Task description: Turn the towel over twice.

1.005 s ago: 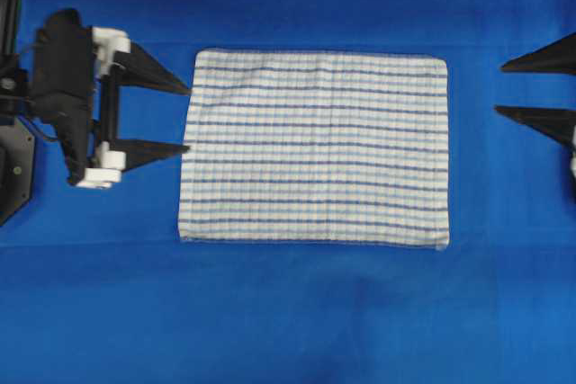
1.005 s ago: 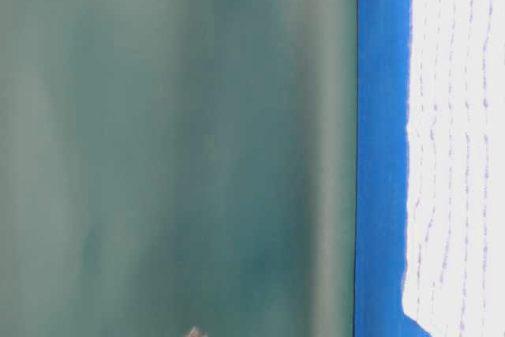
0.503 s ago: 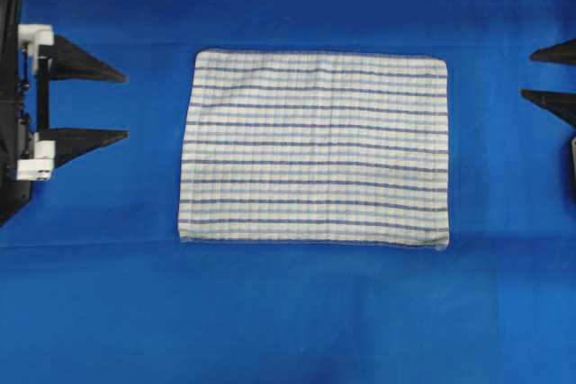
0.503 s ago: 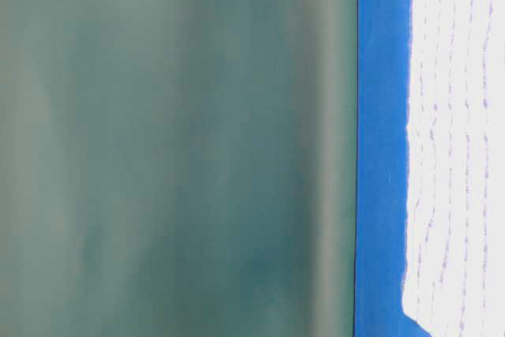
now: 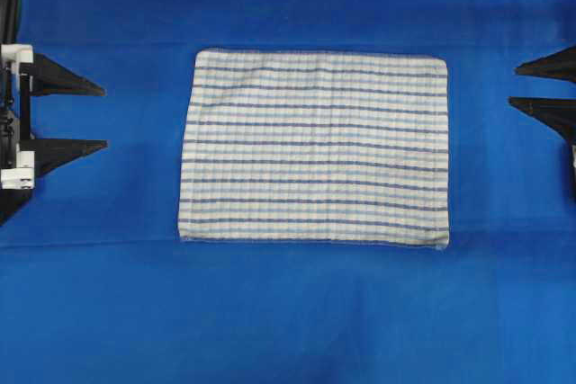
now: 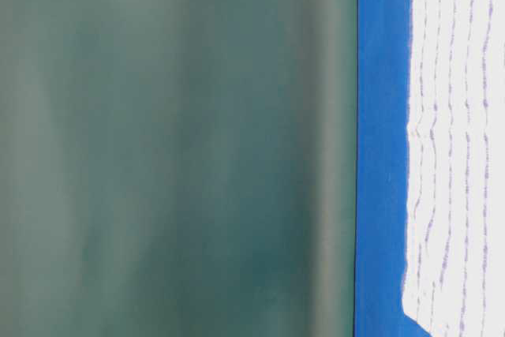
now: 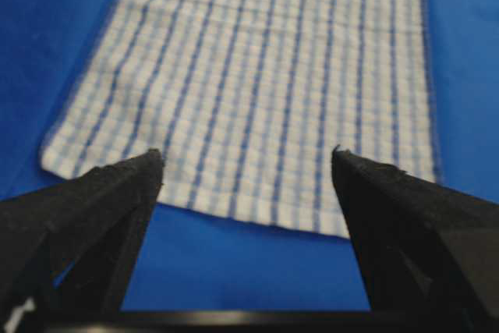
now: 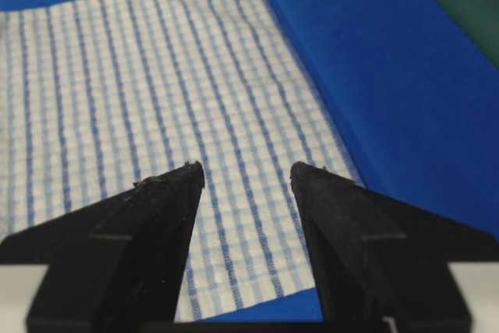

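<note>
Where blue cloth point(image 5: 288, 312) covers the table, the towel point(image 5: 315, 148) lies flat.

L gripper point(image 5: 104, 117): jaws wide apart, empty, tips pointing inward, at left edge of overhead view | R gripper point(image 5: 513, 85): jaws apart, empty, tips pointing inward, at right edge | both black, tapered fingers point(image 7: 109, 193), level w/ each other

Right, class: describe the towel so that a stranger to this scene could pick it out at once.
A plain blue cloth covers the whole table. In its middle lies the towel, flat, a white rectangle between the two open grippers. Thin dark-blue and light-blue stripes mark it off from the plain cloth beneath.
</note>
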`<state>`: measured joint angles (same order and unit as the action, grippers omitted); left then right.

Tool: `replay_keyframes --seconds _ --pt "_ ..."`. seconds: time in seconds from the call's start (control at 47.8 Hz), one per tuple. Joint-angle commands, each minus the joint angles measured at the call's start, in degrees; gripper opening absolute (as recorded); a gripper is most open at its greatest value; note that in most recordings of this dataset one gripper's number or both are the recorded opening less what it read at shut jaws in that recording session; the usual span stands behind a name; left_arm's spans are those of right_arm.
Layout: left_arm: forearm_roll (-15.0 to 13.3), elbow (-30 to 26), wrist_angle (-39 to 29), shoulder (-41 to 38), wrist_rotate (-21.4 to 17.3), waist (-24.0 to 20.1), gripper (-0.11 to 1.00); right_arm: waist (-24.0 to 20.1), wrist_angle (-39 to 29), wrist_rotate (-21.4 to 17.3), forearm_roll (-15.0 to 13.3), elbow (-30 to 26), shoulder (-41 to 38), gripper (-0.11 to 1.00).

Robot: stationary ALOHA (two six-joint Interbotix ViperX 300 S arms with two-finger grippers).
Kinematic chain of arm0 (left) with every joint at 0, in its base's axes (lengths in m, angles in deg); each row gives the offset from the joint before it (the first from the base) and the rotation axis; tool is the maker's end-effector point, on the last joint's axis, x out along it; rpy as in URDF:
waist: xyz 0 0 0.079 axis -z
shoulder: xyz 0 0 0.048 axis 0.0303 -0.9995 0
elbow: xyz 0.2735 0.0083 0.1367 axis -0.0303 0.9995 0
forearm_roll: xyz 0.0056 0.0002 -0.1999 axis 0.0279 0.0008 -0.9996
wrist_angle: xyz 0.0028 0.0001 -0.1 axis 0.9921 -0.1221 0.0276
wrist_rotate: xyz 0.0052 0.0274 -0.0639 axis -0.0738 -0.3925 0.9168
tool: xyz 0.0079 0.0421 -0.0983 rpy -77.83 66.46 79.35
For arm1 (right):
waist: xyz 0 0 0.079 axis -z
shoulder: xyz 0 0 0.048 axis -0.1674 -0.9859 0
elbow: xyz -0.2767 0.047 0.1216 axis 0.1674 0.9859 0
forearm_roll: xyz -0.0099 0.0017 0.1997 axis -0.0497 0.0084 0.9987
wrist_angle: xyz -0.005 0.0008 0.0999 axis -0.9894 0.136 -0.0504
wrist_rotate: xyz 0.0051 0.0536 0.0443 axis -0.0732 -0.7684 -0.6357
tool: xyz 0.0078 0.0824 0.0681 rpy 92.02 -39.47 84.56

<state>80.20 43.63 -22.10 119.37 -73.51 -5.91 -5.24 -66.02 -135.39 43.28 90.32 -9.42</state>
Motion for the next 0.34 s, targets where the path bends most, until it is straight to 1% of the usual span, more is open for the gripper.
replay_keyframes --seconds 0.0,0.314 --pt "-0.09 -0.53 0.53 -0.35 0.00 -0.62 0.83 0.09 0.62 -0.18 0.00 -0.62 -1.05 0.56" --pt "-0.09 -0.35 0.53 -0.35 0.09 -1.05 0.83 0.09 0.62 -0.18 0.00 -0.44 -1.32 0.57"
